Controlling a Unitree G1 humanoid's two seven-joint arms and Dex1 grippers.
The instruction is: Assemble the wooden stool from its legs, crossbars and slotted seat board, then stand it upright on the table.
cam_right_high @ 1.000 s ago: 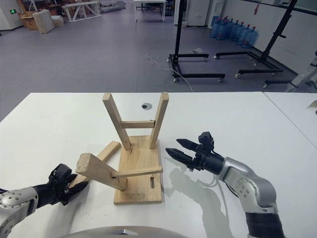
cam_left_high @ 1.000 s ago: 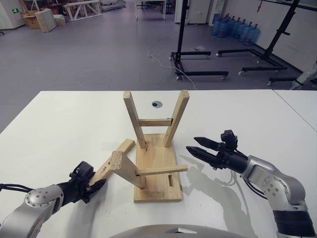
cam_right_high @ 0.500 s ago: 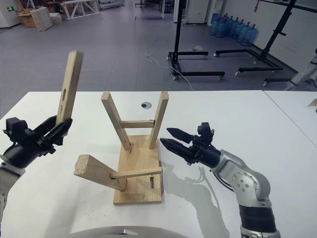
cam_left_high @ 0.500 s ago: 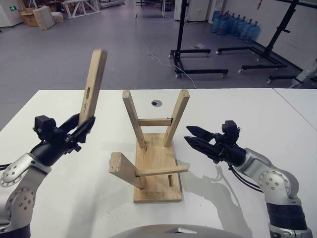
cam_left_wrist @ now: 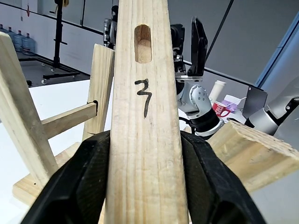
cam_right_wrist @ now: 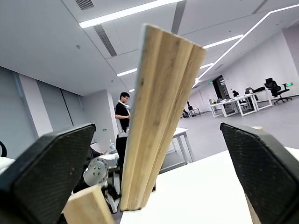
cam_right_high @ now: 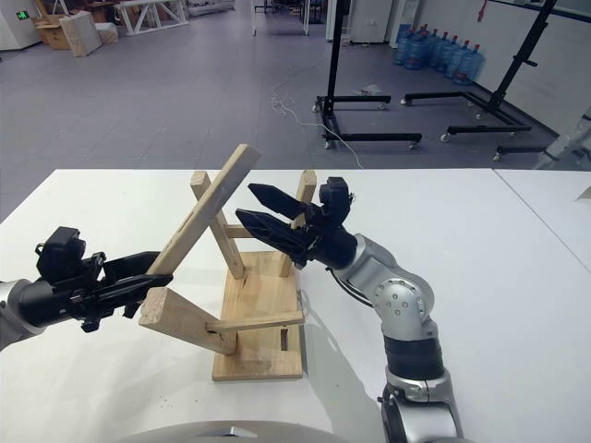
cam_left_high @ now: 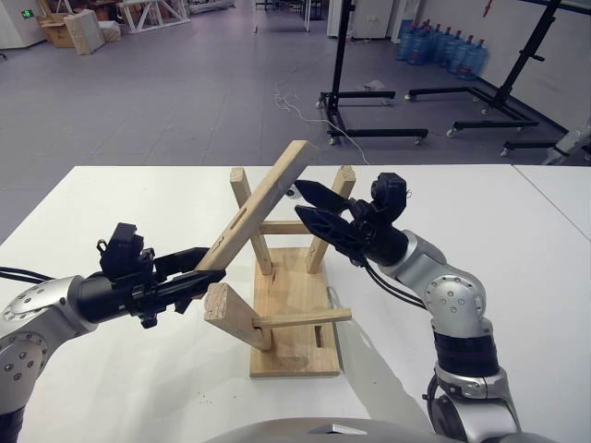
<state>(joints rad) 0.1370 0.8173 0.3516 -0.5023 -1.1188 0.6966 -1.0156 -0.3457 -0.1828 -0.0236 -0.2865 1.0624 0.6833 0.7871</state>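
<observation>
While the left claw (cam_left_high: pixel 212 263) is clamped on the lower end of the loose leg (cam_left_high: pixel 263 203), holding it slanted above the seat board (cam_left_high: pixel 291 355) on the tabletop (cam_left_high: pixel 111 203), the right claw (cam_left_high: pixel 297 199) stands open just short of its upper part. I think this is to pass it to the right claw.

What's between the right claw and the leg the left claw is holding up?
Nothing visible. The right claw is open just short of the upper end of the leg; the left claw grips its lower part.
</observation>
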